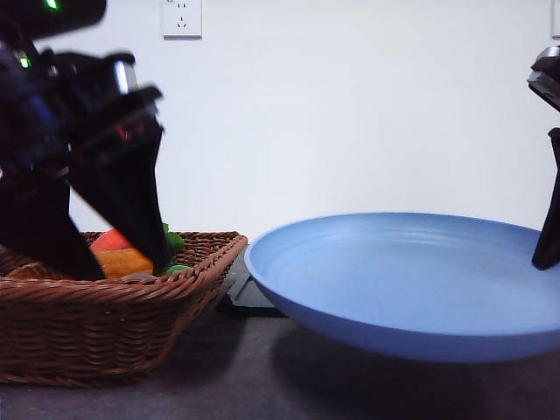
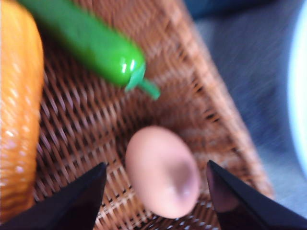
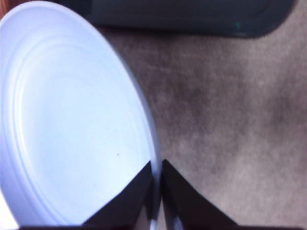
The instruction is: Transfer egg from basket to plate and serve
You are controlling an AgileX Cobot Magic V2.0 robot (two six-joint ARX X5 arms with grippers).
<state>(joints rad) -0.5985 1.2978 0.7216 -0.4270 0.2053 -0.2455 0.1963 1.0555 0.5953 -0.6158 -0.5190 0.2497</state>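
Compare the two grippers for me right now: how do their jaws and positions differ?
The left gripper has its jaws open, straddling the egg in the basket; the right gripper has its jaws shut on the plate rim. Left is down inside the basket; right holds the plate tilted off the table. Both have dark, pointed jaws.

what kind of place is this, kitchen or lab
Probably a lab or test bench staged as a kitchen, not a real one. A bare white wall with a power socket stands behind a dark table holding only props: a wicker basket of glossy toy-like vegetables and an egg, plus a blue plate.
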